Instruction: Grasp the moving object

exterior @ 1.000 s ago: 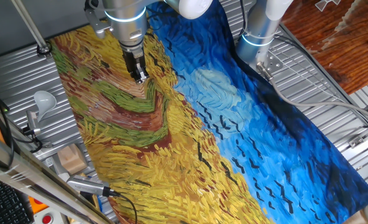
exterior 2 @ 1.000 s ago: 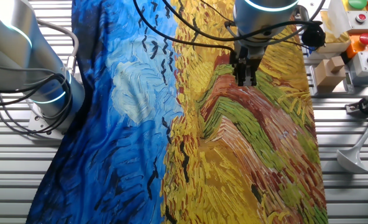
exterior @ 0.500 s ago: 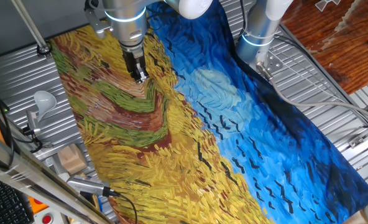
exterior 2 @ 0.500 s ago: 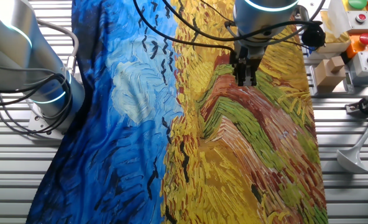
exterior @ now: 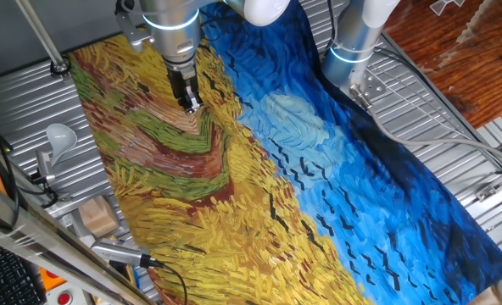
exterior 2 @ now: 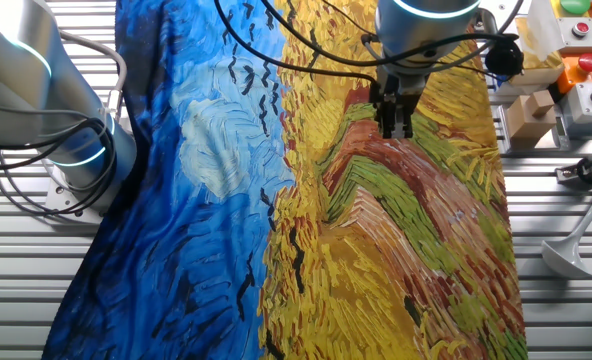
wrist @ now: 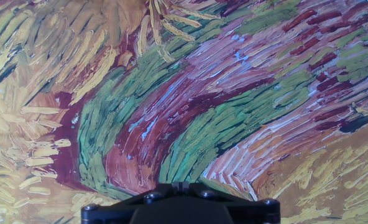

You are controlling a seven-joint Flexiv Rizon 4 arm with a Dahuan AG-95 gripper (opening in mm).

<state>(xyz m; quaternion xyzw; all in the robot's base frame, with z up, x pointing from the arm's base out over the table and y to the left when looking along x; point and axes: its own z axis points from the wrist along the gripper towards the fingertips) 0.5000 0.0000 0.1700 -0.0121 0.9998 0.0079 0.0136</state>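
My gripper (exterior: 191,103) hovers well above the printed cloth (exterior: 234,195), at the green and brown strokes near its far end. It also shows in the other fixed view (exterior 2: 394,128). Its two fingers are pressed together with no gap, and the fingertips (wrist: 180,185) meet at the bottom edge of the hand view. The tiny bright-yellow spiky toy shows in no view. Nothing can be seen between the fingers. Only painted strokes of the cloth (wrist: 184,106) lie in front of the hand.
A second arm's base (exterior: 353,42) stands at the cloth's blue side. A white ladle (exterior: 58,135) and a wooden block (exterior: 98,216) lie on the slatted metal table (exterior: 30,110) beside the yellow side. A button box (exterior 2: 576,50) sits at the corner.
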